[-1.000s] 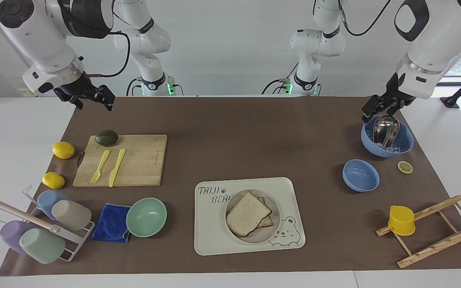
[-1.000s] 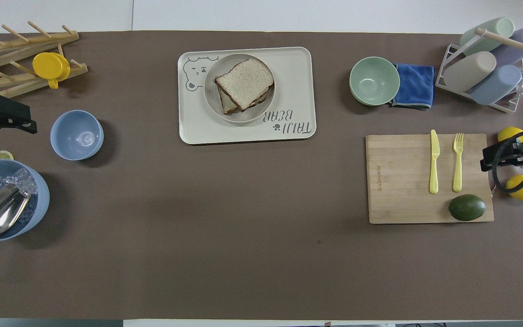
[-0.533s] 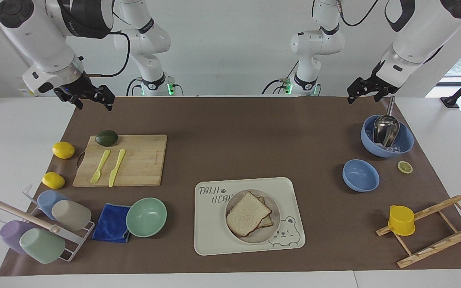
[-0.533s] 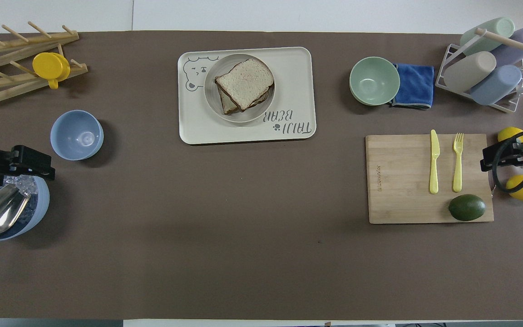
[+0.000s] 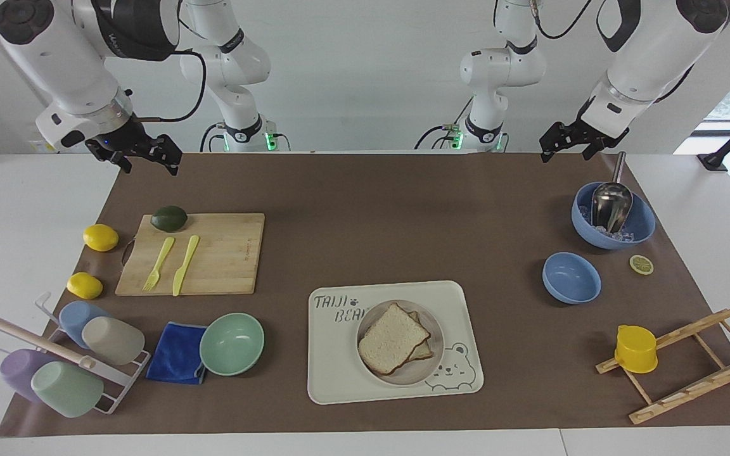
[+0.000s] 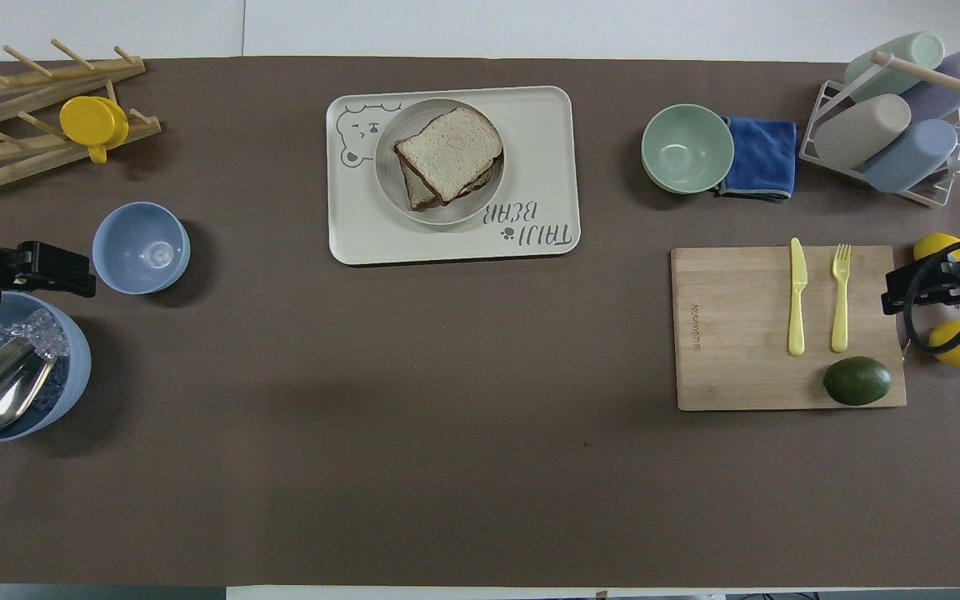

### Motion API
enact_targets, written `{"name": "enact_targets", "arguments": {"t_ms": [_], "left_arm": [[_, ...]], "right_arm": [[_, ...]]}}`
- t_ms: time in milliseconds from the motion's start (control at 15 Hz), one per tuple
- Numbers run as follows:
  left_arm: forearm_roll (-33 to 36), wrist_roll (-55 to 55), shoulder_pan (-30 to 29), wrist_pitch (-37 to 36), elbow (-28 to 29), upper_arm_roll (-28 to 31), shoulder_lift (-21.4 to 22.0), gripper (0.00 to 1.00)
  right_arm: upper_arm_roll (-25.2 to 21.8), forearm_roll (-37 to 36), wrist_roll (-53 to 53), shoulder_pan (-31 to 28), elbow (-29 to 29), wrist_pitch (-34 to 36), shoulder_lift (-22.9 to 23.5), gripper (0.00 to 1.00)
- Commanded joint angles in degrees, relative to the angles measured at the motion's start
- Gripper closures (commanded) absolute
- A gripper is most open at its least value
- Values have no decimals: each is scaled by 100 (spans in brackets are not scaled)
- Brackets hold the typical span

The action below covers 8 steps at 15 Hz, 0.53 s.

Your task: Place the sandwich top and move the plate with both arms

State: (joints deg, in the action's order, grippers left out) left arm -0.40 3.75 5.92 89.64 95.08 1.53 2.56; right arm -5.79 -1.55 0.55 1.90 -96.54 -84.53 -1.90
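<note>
A: Two grippers hung open and empty: our left gripper [image 5: 566, 144] over the mat by the ice bowl [image 5: 613, 220], our right gripper [image 5: 143, 155] waiting above the cutting board [image 5: 194, 253].

B: The sandwich top [image 5: 392, 338] sat on the plate [image 5: 430, 373], on the tray [image 5: 333, 386]. We judged both should descend level onto the plate's rim.

A: The left had shifted sideways near the bowl.

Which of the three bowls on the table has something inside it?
The larger blue bowl at the left arm's end: it holds ice and a metal scoop. The smaller blue bowl and mint green bowl are empty.
</note>
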Motion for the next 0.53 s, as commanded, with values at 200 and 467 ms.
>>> {"name": "enact_targets", "arguments": {"t_ms": [200,467], "left_arm": [[111,-58,128,-149,108,76,201,0],[120,-58,93,-184,-138,58,25,0]], "right_arm": [[25,129,33,-58,-84,-20,-65,0],[25,129,33,-58,-84,-20,-73,0]]}}
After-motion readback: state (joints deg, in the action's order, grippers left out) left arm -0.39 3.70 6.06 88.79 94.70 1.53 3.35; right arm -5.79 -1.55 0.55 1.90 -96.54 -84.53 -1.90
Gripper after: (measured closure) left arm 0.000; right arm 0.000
